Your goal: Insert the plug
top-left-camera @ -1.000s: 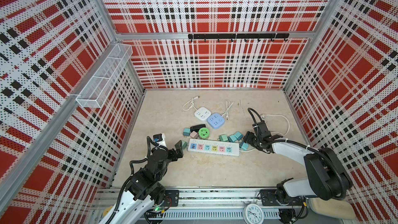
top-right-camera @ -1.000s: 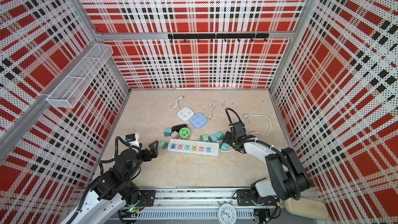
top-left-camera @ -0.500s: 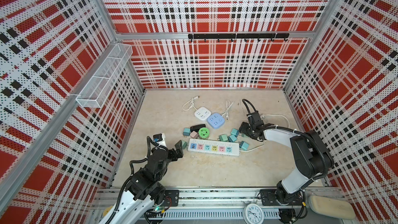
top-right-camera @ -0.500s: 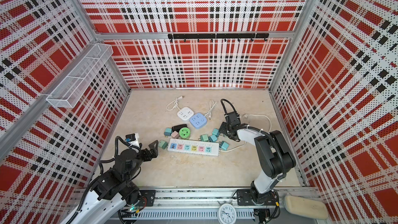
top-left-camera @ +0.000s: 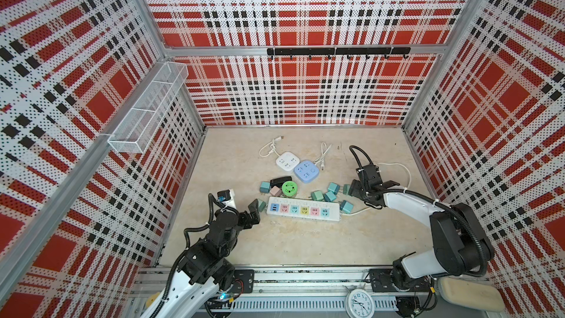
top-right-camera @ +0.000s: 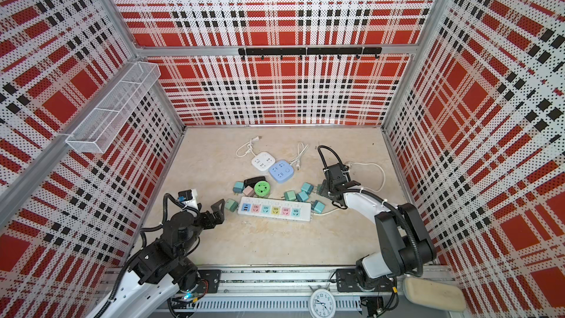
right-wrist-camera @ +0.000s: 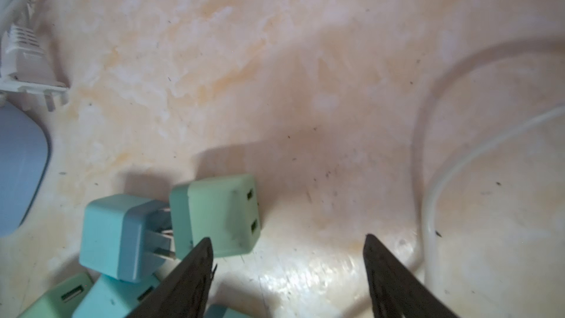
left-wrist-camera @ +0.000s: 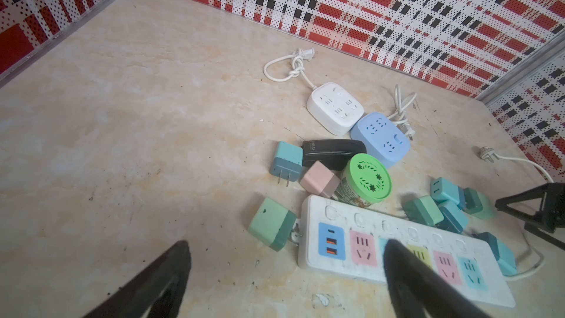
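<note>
My right gripper [right-wrist-camera: 287, 238] hung open and empty, one finger just beside the mint-green cube plug [right-wrist-camera: 217, 215] lying near the white multicoloured power strip [top-left-camera: 302, 209]. Closing there, I judged, could shove it aside. My left gripper [left-wrist-camera: 287, 243] gaped wide, empty.

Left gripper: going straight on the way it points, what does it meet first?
Probably the green plug at the power strip's end, just ahead of the open left gripper; depth is unclear, so the table could come first.

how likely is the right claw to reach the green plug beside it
Probably yes: the right claw is open, the green plug lies just outside its jaws, with a blue plug against it.
</note>
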Controlling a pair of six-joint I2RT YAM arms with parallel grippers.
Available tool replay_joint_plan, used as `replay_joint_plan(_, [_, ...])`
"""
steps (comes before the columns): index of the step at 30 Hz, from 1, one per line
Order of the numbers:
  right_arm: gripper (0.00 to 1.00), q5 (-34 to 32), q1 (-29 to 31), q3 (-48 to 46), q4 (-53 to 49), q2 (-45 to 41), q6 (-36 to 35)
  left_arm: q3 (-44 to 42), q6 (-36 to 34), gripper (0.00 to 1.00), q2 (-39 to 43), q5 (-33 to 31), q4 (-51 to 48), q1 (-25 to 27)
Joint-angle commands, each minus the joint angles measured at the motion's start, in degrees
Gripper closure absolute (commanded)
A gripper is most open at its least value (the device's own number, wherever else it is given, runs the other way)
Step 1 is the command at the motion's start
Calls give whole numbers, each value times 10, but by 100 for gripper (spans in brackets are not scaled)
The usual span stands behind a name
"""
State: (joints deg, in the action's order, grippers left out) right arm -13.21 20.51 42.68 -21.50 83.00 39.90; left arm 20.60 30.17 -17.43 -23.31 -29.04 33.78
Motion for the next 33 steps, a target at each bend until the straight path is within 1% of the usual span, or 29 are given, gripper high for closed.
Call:
replay_joint_plan(1, [21,-14,1,-22,-18,-37,-4,-6,6,1,8,-5,-3,-1])
replay_joint_plan(5, [25,35,1,-40,-5,-63,-6,-6,6,1,7,-6,-3,-2])
replay_joint_plan(7, [28,55,3,-44,4,-63,-8,-6,6,1,6,-6,-2,-1])
replay_joint_plan(11, [43,55,2,-31,-6,-40,-18,-6,6,1,5,-6,0,-1])
replay_joint_plan(12, [45,57,3,-27,-5,-31,-22,-6,7,1,5,-6,-2,-1])
replay_joint_plan(20, [45,69,2,12,9,40,-30,-5,8,1,0,-9,-1,-2])
replay_joint_plan(27, [45,18,-1,65,7,108,-29,-4,8,0,-2,-8,-2,-1])
replay_joint_plan(33, [44,-2,-13,113,1,165,-31,-4,8,1,0,-9,-2,-1])
